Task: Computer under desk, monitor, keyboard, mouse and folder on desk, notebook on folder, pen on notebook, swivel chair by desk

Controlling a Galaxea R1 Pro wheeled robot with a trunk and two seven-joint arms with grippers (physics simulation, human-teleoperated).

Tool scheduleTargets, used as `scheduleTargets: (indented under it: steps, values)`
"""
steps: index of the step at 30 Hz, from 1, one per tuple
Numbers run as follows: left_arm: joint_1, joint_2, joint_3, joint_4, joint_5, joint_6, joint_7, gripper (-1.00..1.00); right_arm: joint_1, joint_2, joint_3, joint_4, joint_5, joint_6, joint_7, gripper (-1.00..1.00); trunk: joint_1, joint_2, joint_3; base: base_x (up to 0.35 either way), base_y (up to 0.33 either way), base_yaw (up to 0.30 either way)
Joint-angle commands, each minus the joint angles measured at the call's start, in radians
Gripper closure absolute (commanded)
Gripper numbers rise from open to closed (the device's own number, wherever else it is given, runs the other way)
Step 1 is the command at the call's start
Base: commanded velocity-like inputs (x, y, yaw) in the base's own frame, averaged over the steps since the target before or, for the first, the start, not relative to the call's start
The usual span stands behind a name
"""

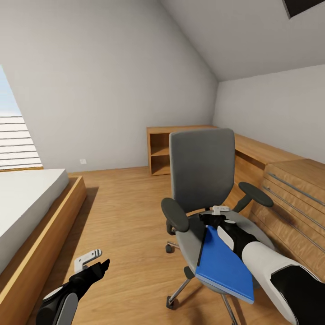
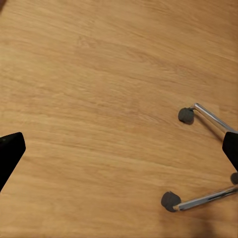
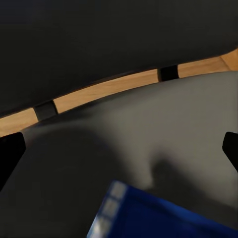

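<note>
The swivel chair (image 1: 203,180) stands on the plank floor (image 1: 126,212) between the bed (image 1: 31,212) and the wood drawer chest (image 1: 293,198). The blue folder (image 1: 223,266) lies flat on the grey seat, its near corner overhanging the seat's front edge and its black spine toward my left.

My right gripper (image 1: 220,215) hovers over the seat just beyond the folder's far edge. In the right wrist view the fingers stand apart at both sides of the frame, nothing between them, with the folder's corner (image 3: 148,218) just below.

My left gripper (image 1: 92,260) hangs low over the floor beside the chair base (image 2: 203,158), fingers apart, holding nothing.

Step in hand, as I judge it: grasp the folder.

1. Draw the right gripper back until the folder's far edge sits between the fingers.
2. Tilt so one finger can slide under the cover; the seat cushion should yield slightly.
3. Close firmly on the edge; a thin flat folder is likely to droop or slip.
4. Lift clear of the black armrests (image 1: 176,214) before swinging away.

Avoid pushing the seat: the castors may roll.
</note>
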Motion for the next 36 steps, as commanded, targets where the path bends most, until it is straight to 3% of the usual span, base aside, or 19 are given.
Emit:
scheduleTargets:
  steps: [1,4,13,18,31,36]
  values:
    - [-0.001,-0.001,0.001,-0.002,0.011,0.005,0.007,-1.0,0.0,-0.001,0.006,-0.002,-0.006,0.005,-0.002,-1.0,0.0,0.0,-0.001,0.0,0.0,0.0]
    - [-0.001,-0.002,0.001,-0.011,0.012,0.007,0.008,-1.0,0.0,-0.003,0.007,-0.002,-0.006,0.006,-0.002,-1.0,0.0,0.0,-0.001,0.0,0.0,0.0]
    - [-0.001,-0.005,0.003,-0.033,0.013,0.008,0.01,-1.0,0.0,-0.004,0.007,-0.001,-0.006,0.007,-0.002,-1.0,0.034,-0.063,-0.029,0.0,0.0,0.0]
    - [-0.001,-0.005,0.002,-0.033,0.013,0.008,0.01,-1.0,0.0,-0.004,0.007,-0.001,-0.006,0.006,-0.002,-1.0,0.034,-0.063,-0.029,0.0,0.0,0.0]
    - [-0.001,-0.005,0.001,-0.033,0.013,0.008,0.01,-1.0,0.0,-0.004,0.008,-0.002,-0.006,0.006,-0.002,-1.0,0.073,-0.133,-0.061,0.0,0.0,0.0]
    - [-0.001,-0.005,0.001,-0.033,0.013,0.008,0.01,-1.0,0.0,-0.004,0.008,-0.002,-0.006,0.006,-0.002,-1.0,0.073,-0.133,-0.061,0.0,0.0,0.0]
